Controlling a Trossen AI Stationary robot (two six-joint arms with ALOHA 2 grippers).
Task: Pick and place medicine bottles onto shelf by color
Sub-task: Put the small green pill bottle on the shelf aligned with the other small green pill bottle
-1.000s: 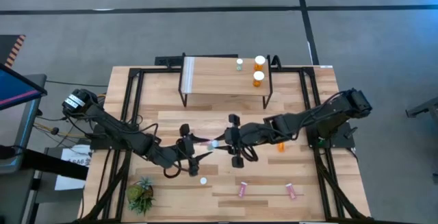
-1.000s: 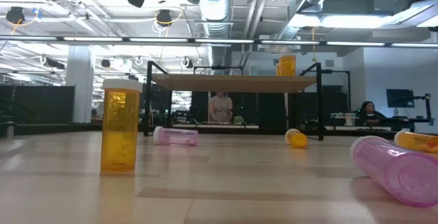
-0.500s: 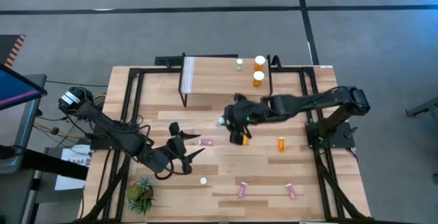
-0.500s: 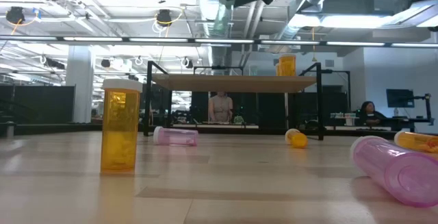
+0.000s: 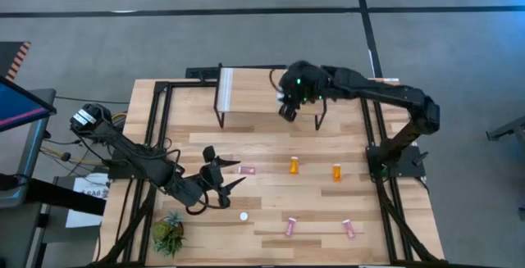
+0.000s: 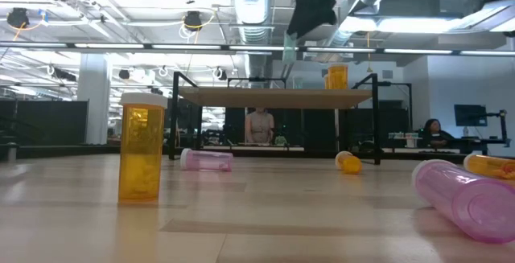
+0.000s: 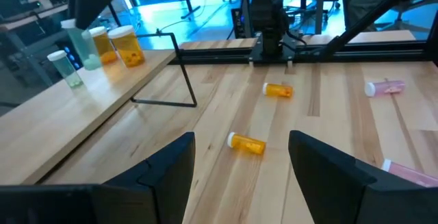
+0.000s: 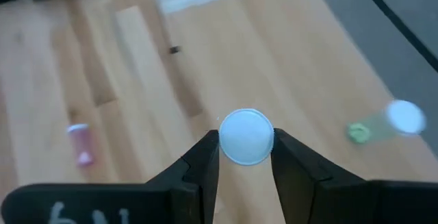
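Observation:
My right gripper hangs over the shelf, shut on a teal medicine bottle with a white cap. On the shelf stand two orange bottles and a small teal one; in the high view my right arm hides them. My left gripper stands open over the table's middle left, with nothing between its fingers. A pink bottle lies on its side just beyond it. Orange bottles and pink ones lie on the table. My right gripper pinches the teal bottle between its two fingers at its cap end, the white cap facing back toward the wrist. The fingers slant down from above and lie along the bottle. It hangs below them, roughly upright, lifted clear above the shelf top.
A small green plant stands at the near left corner. A white-capped orange bottle stands upright near the front. The shelf's black legs stand on the table's far half. Bare wood lies between the shelf and the scattered bottles.
My right gripper has swung from the table's middle toward the far edge and risen over the shelf, tipping further down, with the teal bottle still in its fingers. My left gripper has drawn back a little toward the table's left edge and then kept still.

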